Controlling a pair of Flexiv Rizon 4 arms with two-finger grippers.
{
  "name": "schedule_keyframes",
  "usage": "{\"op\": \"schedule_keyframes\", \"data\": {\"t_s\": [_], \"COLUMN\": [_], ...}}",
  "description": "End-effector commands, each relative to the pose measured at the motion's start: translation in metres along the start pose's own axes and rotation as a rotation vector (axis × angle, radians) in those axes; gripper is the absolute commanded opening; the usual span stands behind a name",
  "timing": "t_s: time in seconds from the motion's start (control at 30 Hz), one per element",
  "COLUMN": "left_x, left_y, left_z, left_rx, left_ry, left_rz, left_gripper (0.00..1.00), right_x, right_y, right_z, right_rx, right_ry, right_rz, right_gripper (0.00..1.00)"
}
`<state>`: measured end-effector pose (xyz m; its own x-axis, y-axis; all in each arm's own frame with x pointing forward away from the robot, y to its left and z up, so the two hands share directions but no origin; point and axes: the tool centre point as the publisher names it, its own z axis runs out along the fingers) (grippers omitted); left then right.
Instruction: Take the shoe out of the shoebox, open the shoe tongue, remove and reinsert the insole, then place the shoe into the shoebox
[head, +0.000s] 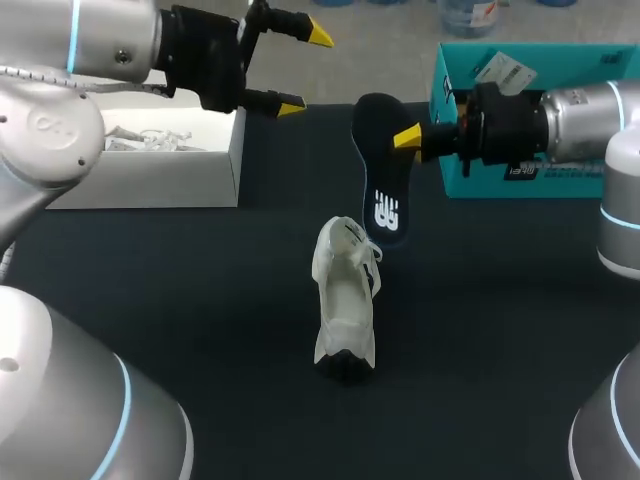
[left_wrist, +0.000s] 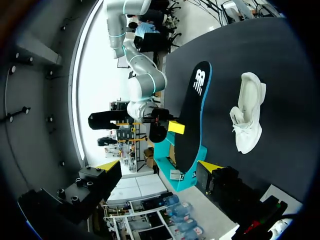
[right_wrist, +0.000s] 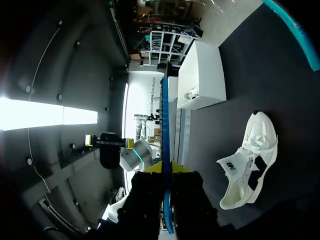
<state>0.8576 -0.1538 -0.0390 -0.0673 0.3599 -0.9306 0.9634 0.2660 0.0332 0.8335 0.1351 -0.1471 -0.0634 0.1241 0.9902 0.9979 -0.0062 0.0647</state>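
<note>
Head view. The right gripper (head: 408, 138) enters from the right and is clamped on a dark insole (head: 385, 175), one yellow tip on each face. In the right wrist view the insole shows edge-on between the two closed-in tips. It is gripped along one long edge, nearer its plain end. The end bearing a white logo points toward the shoe (head: 345, 300). In the left wrist view, insole and shoe stand apart, with dark table (head: 200, 300) between them.

The white shoe lies near the middle of the table, outside both boxes and free of both grippers. It appears to stand on its sole, laces loose and heel turned toward the robot's edge. The right wrist view shows its opening and tongue.

The left gripper (head: 305, 70) hangs over the far left of the table with its fingers spread wide and nothing between them. It hovers high up by the far right corner of the white box (head: 150, 170). That box sits at the far left, open at the top, with crumpled white paper inside.

A teal box (head: 540, 180) stands at the far right, behind the right gripper. It is open, and paper tags show at its rim.
</note>
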Motion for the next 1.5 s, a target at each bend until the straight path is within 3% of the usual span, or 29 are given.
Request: {"op": "schedule_keyframes", "data": {"t_s": [0.03, 0.2, 0.57, 0.77, 0.83, 0.87, 1.03, 1.4, 1.47, 1.5], "left_x": [0.012, 0.016, 0.037, 0.039, 0.037, 0.035, 0.029, 0.033, 0.034, 0.034], "left_y": [0.007, 0.013, 0.003, -0.008, -0.012, -0.014, -0.019, -0.021, -0.021, -0.021], "left_z": [0.013, 0.029, 0.052, 0.065, 0.071, 0.074, 0.087, 0.093, 0.093, 0.093], "left_rx": [-0.042, -0.066, 0.067, 0.099, 0.105, 0.103, 0.112, 0.111, 0.113, 0.114], "left_ry": [-0.096, -0.144, -0.195, -0.226, -0.251, -0.265, -0.307, -0.313, -0.313, -0.312], "left_rz": [0.013, 0.051, 0.133, 0.158, 0.165, 0.168, 0.182, 0.188, 0.189, 0.189], "left_gripper": [1.0, 1.0, 1.0, 1.0, 0.87, 0.85, 0.45, 0.33, 0.34, 0.29], "right_x": [0.0, 0.011, 0.038, 0.041, 0.04, 0.039, 0.037, 0.039, 0.038, 0.038], "right_y": [-0.004, 0.005, 0.01, 0.01, 0.011, 0.011, 0.011, 0.007, 0.006, 0.006], "right_z": [-0.007, -0.01, -0.01, -0.006, -0.004, -0.002, 0.004, 0.003, 0.002, 0.002], "right_rx": [-0.032, -0.04, -0.007, 0.015, 0.023, 0.028, 0.049, 0.04, 0.036, 0.035], "right_ry": [0.008, -0.002, 0.008, 0.017, 0.022, 0.024, 0.034, 0.034, 0.036, 0.037], "right_rz": [0.004, 0.001, -0.064, -0.078, -0.076, -0.074, -0.068, -0.069, -0.068, -0.068], "right_gripper": [0.0, 0.0, 0.0, 0.0, 0.0, 0.0, 0.0, 0.0, 0.0, 0.0]}}
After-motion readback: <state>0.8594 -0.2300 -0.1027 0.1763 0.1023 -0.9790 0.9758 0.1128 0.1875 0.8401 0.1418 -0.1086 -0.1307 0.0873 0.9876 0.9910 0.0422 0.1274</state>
